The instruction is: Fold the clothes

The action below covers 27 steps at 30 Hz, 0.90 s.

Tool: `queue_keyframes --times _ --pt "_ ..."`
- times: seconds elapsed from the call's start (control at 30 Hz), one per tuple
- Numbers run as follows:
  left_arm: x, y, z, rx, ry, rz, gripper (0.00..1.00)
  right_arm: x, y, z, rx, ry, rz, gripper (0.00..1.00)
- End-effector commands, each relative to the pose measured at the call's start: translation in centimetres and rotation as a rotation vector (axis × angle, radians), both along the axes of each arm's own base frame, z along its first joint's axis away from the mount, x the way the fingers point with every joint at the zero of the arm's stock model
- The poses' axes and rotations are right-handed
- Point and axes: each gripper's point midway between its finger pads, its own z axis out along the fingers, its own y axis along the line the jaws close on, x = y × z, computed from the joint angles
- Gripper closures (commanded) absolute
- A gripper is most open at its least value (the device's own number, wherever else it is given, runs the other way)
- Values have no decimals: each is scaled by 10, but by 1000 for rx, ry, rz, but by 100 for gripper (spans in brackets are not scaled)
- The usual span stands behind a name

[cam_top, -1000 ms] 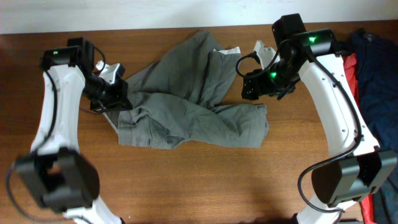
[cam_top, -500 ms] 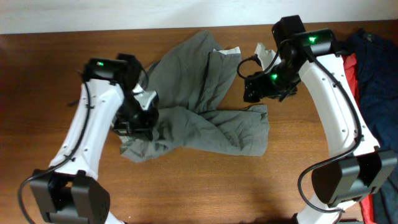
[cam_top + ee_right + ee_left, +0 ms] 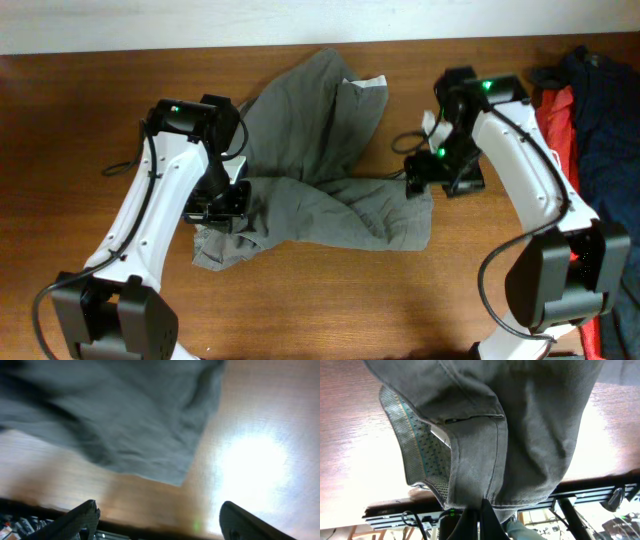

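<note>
The clothes, grey-olive shorts [image 3: 320, 150], lie crumpled across the middle of the table. My left gripper [image 3: 222, 205] is shut on their left edge, which is lifted and folded over towards the middle. In the left wrist view the shorts [image 3: 535, 435] hang from my left gripper [image 3: 480, 510], showing a seam and a patterned inner lining [image 3: 420, 455]. My right gripper [image 3: 420, 178] is open just above the shorts' right end. In the right wrist view my right gripper [image 3: 160, 517] has only bare wood between its fingers [image 3: 85, 517], and the corner of the shorts [image 3: 115, 410] lies ahead.
A red garment [image 3: 555, 110] and navy-blue garments [image 3: 605, 110] are heaped at the table's right edge, close behind my right arm. The far edge of the table [image 3: 100, 60] meets a white wall.
My left gripper has carried the shorts' left edge nearer to me and slightly to the right. My right gripper has come down and nearer, to the shorts' right end.
</note>
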Motion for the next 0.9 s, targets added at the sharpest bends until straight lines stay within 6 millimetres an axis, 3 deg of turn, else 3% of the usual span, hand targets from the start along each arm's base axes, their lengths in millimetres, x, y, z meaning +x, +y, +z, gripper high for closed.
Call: queue_keyframes --times 0.0,0.2,0.27,0.33,0.43,0.53,0.6,0.67,0.87 --pt "1 10 9 32 -50 26 100 -23 -14 -24 -11 95 -84 20" --pt "4 13 9 44 -63 25 99 -43 6 -56 128 164 -125 20" --pt "5 12 9 43 -68 25 100 -47 16 -67 183 169 -129 26" --pt "4 12 9 43 -67 24 100 -54 20 -79 197 181 -138 41" --pt "4 12 9 43 -66 25 100 -60 20 -94 194 180 -151 53" --pt "5 12 9 43 -68 24 100 -60 20 -100 196 168 -150 83" --pt "3 13 9 44 -63 24 100 -53 14 -95 173 147 -152 96" --pt "2 13 9 45 -58 24 100 -42 0 -84 126 115 -164 96" --pt "1 15 9 56 -56 22 100 21 -54 0 83 -116 -289 96"
